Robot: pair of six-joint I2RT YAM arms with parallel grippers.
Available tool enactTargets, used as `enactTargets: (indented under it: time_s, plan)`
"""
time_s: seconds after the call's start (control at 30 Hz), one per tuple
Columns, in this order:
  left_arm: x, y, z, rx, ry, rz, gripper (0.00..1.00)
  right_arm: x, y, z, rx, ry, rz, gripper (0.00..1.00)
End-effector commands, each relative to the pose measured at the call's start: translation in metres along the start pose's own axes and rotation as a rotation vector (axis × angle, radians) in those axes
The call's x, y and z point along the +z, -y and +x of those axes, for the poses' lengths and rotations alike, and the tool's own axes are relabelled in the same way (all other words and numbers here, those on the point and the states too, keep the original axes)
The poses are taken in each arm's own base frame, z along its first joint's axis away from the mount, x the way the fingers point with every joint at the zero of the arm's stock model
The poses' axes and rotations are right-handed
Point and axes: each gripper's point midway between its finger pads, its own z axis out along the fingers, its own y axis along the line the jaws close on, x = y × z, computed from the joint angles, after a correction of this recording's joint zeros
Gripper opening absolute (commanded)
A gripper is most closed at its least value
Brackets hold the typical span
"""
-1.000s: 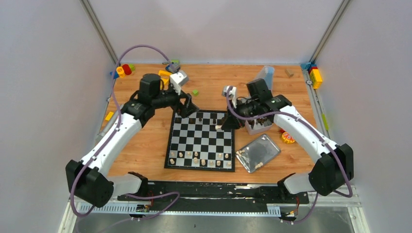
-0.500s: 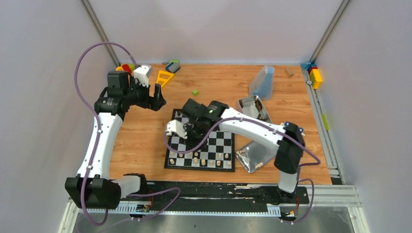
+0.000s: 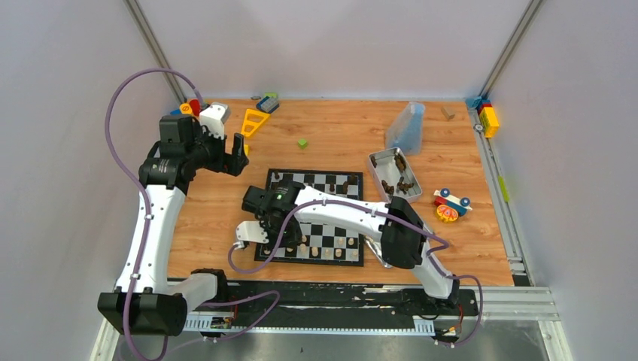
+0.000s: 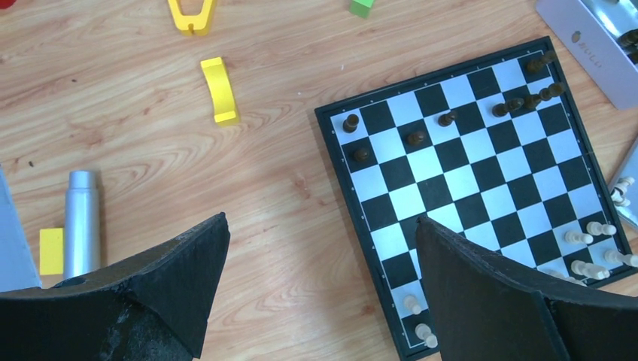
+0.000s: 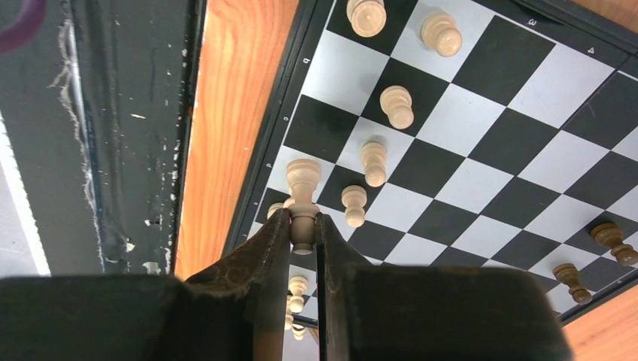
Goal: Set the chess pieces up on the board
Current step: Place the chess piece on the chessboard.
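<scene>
R gripper [image 5: 302, 226]: pinching small cream wooden chess piece [image 5: 303, 179] over black-and-white checkered board [image 5: 493, 124] | L gripper [image 4: 320, 233]: fingers spread wide

This is looking like a robotics lab cell, not a home or shop. Plain white panels [image 3: 68, 150] are closing in a wood-look table [image 3: 338, 128] on the left, far and right, with aluminium rails [image 3: 153, 45] running up the far corners. A left arm [image 3: 154, 218] and a right arm [image 3: 338, 207], both white, are sitting bolted to a black plate [image 3: 338, 295] at the near edge, purple cables [image 3: 143, 71] looping off them. Props are lying about as on a test bench: toy blocks [image 3: 490, 119] far right, a metal tray [image 3: 380, 159], and a board [image 4: 481, 173] carrying chess pieces [image 5: 396, 105].
</scene>
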Motion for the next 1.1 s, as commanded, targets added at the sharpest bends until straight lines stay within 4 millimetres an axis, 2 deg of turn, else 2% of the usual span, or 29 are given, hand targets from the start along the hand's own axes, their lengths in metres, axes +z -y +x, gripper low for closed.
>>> enactTargets:
  time_s: [0.0, 0.17, 0.27, 0.57, 1.07]
  plan:
    - [-0.010, -0.007, -0.016, 0.035, 0.048, -0.040, 1.00, 0.001, 0.011, -0.001, -0.047, -0.053, 0.049, 0.03]
    - [-0.009, -0.008, -0.015, 0.037, 0.050, -0.041, 1.00, 0.010, 0.013, -0.006, -0.065, -0.071, 0.061, 0.04]
    - [-0.012, -0.017, -0.014, 0.024, 0.054, -0.067, 1.00, 0.014, 0.014, -0.009, -0.074, -0.080, 0.066, 0.04]
    - [-0.015, -0.017, -0.014, 0.035, 0.062, -0.076, 1.00, 0.028, 0.010, -0.007, -0.105, -0.134, 0.076, 0.04]
    - [-0.017, -0.016, -0.013, 0.038, 0.063, -0.074, 1.00, 0.031, 0.013, 0.002, -0.133, -0.204, 0.119, 0.04]
